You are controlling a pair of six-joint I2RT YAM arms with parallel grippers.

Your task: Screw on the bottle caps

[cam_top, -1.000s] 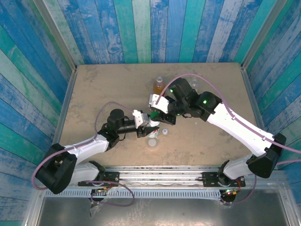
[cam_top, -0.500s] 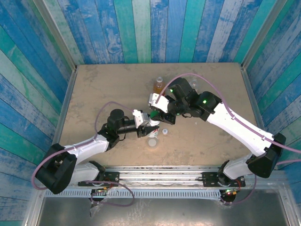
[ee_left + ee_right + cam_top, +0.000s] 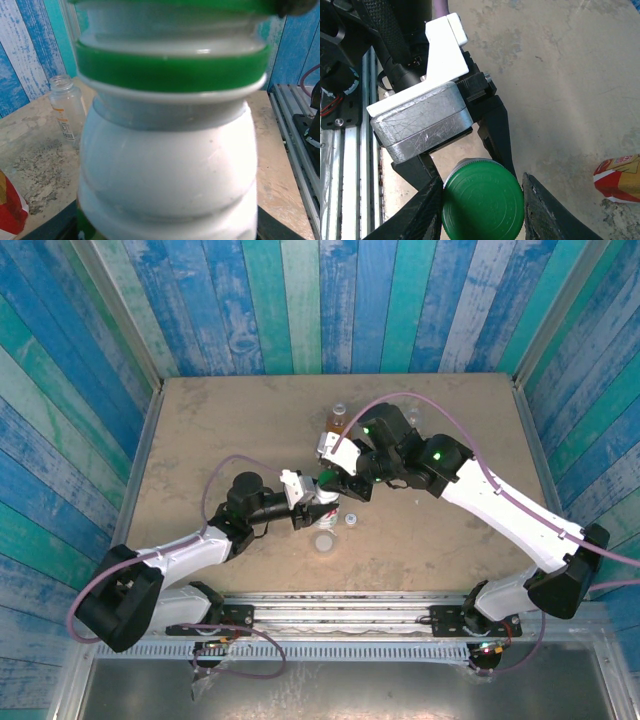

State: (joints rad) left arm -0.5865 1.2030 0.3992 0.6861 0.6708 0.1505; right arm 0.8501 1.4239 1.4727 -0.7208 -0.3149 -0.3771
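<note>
My left gripper (image 3: 318,506) is shut on the body of the white bottle (image 3: 167,165), holding it upright at mid-table. The dark green cap (image 3: 482,201) sits on the bottle's neck above a green ring (image 3: 170,70). My right gripper (image 3: 481,207) reaches over the top, its fingers (image 3: 422,210) closed against the cap's sides. The amber bottle (image 3: 338,420) with its red label (image 3: 619,177) stands uncapped behind them. A short clear bottle (image 3: 65,107) stands open nearby, and a pale grey cap (image 3: 324,540) lies on the table just in front.
The clear bottle (image 3: 350,519) sits behind the right arm, and the grey cap in front of the grippers. Blue plank walls (image 3: 300,300) ring the tan table (image 3: 220,420). A metal rail (image 3: 345,165) runs along the near edge.
The right wrist has turned a little over the white bottle with the green cap in its fingers. The left gripper and the bottle have edged slightly away from the near edge.
</note>
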